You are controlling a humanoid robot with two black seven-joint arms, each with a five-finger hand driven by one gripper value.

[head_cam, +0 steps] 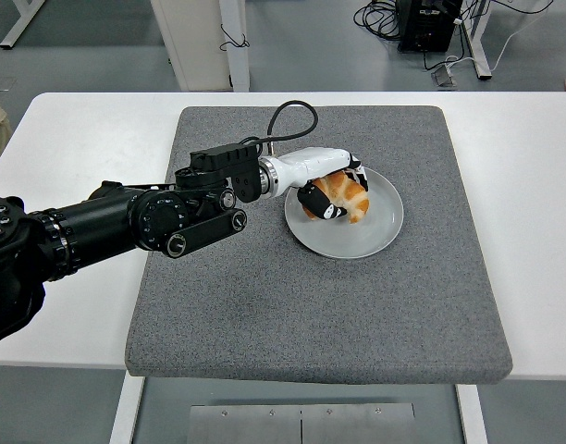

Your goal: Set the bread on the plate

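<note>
**Bread held over the plate in the left robot hand**

The plate [350, 227], a round grey dish, sits on a grey mat [311, 296] that covers the middle of the white surface [70, 305]. It lies toward the far half of the mat, a little right of the mat's centre.

The left arm [126, 222] reaches in from the left of the plate, its black links running across the mat's left edge and ending in a white wrist section just left of the plate's rim. A black cable [288, 116] loops up from that wrist on the plate's far side.

The left robot hand [331, 192] is over the plate's far-left part, inside its rim. Its fingers are curled around the bread [346, 195], a golden-brown piece with a paler crust, and they hold it closed in their grip. The dark fingertips [318, 208] show below and to the left of the bread, toward the plate's centre. The bread is low over the plate's far-left portion; whether its underside already touches the plate cannot be told from this view.

The near and right parts of the plate are bare. Beyond the surface, on the far side of the plate, a grey floor with table legs and dark cables shows
</note>
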